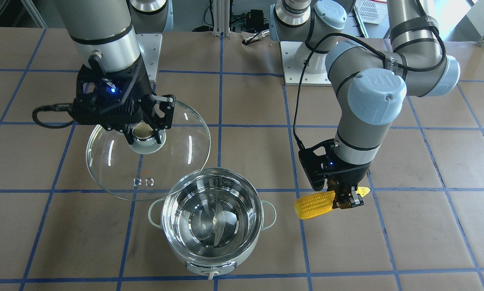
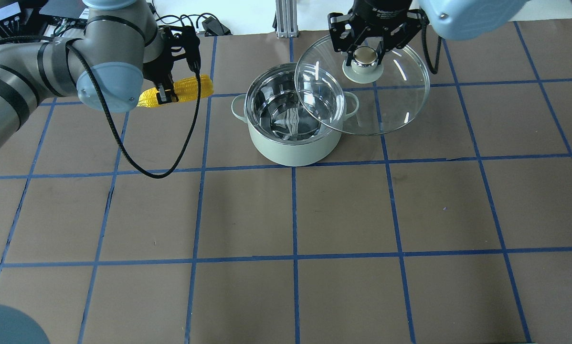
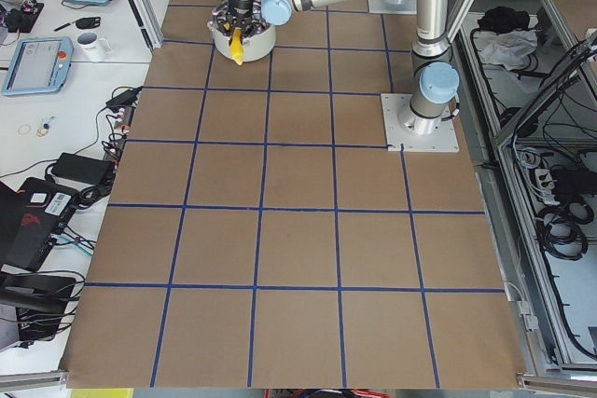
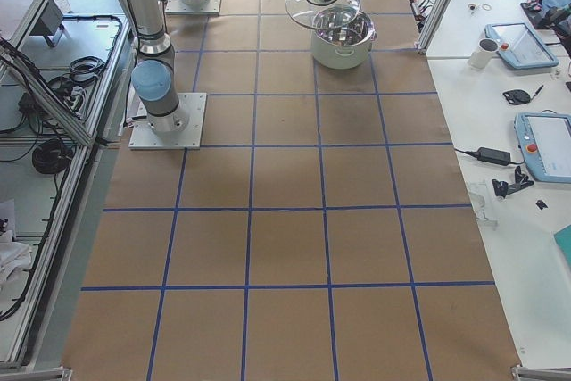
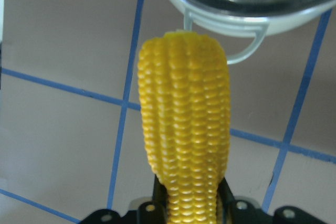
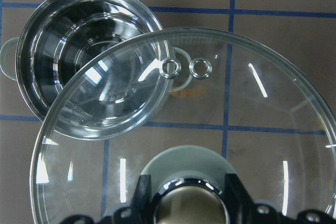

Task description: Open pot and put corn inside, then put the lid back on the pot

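Left hand (image 1: 349, 200): closed narrowly on the bright yellow ear of corn (image 1: 312, 205), gripping it close to its pointed end, with one finger on each side.
Corn position: it lies roughly level in the air above the brown paper-covered table (image 2: 343, 215). It is on the robot's left of the pot and apart from it.
Corn direction: the blunt end points toward the pot. In the left wrist view that end lines up with one of the pot's loop handles (image 5: 247, 51).
Right hand (image 2: 366, 57): closed on the beige ball knob (image 2: 366, 56) of the round clear glass dome lid (image 2: 391, 105). The fingers sit either side of the knob, just above its pale green base (image 2: 362, 72).
Lid position: it is held off the table on the robot's right of the pot. In the overhead view its near edge overlaps the pot's mouth. The glass does not touch the rim.
Vent rings (image 6: 170, 68): two small metal rings side by side near the lid's edge, on the side toward the pot.
Pot (image 2: 291, 150): a round pale mint-white pot standing uncovered on the table between the two hands, its shiny steel inside showing.
Pot fittings: a loop handle on each side and a small knob (image 1: 211, 275) low on the wall that faces away from the robot.
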### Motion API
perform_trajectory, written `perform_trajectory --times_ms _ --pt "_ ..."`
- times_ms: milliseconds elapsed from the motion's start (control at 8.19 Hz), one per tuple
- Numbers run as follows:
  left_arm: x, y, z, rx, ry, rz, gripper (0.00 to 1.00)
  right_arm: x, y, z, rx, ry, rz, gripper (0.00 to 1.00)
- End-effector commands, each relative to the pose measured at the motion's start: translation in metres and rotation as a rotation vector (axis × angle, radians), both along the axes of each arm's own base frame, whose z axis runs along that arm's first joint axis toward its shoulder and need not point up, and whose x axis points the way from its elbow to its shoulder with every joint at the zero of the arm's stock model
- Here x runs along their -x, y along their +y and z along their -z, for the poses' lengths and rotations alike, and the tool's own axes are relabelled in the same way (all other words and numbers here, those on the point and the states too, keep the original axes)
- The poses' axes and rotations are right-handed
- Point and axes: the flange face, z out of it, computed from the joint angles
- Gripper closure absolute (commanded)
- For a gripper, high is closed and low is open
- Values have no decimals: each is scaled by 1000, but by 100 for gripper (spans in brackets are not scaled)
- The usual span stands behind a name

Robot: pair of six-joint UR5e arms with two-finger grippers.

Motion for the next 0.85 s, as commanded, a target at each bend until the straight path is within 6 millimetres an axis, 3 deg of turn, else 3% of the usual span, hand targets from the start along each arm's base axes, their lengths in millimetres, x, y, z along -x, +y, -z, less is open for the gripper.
perform_trajectory --times_ms 0,488,733 --pt "70 15 -18 112 35 40 100 27 17 -7 -19 16 -55 70" --pt "127 21 -6 194 57 173 100 28 16 -8 -12 23 -74 70" --pt "159 23 27 163 101 231 100 28 16 -8 -13 23 -74 71"
